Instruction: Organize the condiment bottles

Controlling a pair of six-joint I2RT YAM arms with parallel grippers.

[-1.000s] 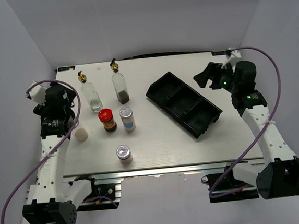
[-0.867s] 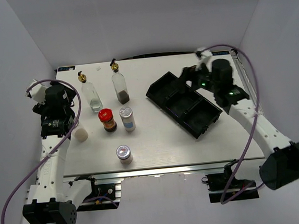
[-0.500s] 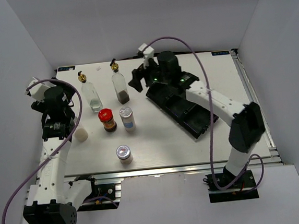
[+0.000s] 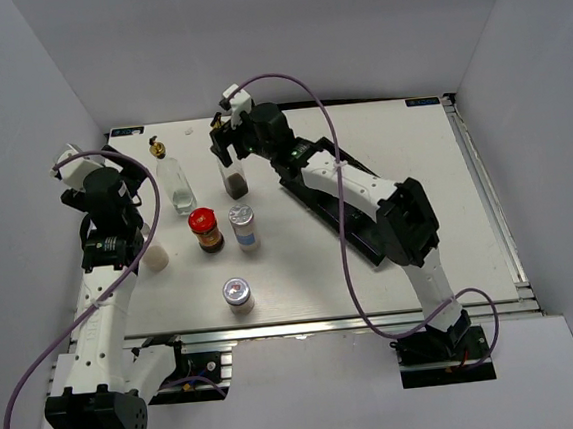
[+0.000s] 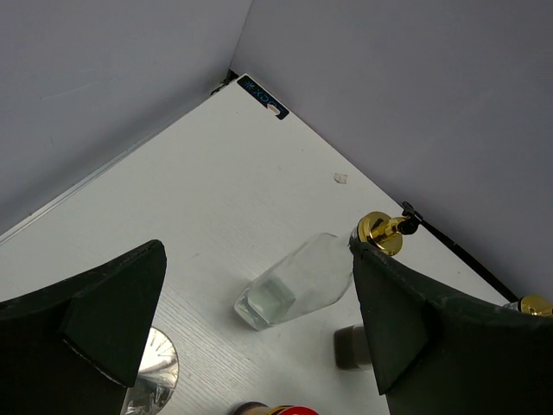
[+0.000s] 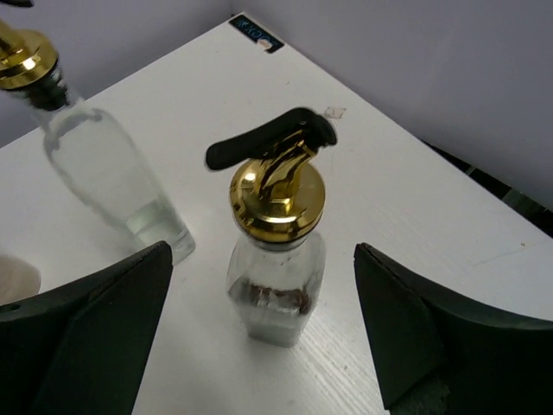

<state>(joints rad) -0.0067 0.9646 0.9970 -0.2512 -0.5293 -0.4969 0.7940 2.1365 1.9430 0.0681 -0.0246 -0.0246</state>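
Note:
Two tall glass bottles with gold pourers stand at the back left: a clear one (image 4: 175, 184) and one with dark contents (image 4: 231, 174). In front stand a red-lidded jar (image 4: 204, 229) and silver-capped shakers (image 4: 242, 226) (image 4: 237, 295); a pale shaker (image 4: 155, 258) sits further left. My right gripper (image 6: 262, 255) is open, its fingers either side of the dark-content bottle (image 6: 276, 285), not touching it. At the left edge my left gripper (image 5: 257, 246) is open and empty, facing the clear bottle (image 5: 298, 281) from a distance.
A black three-compartment tray (image 4: 388, 226) lies diagonally right of centre, with my right arm stretched over its back end. White walls close in the table on the left, back and right. The red lid (image 5: 285, 408) and a silver cap (image 5: 151, 372) edge the left wrist view.
My right arm has swung from the far right, across the tray, to the dark-content bottle at the back left, staying open. The left arm has barely moved.

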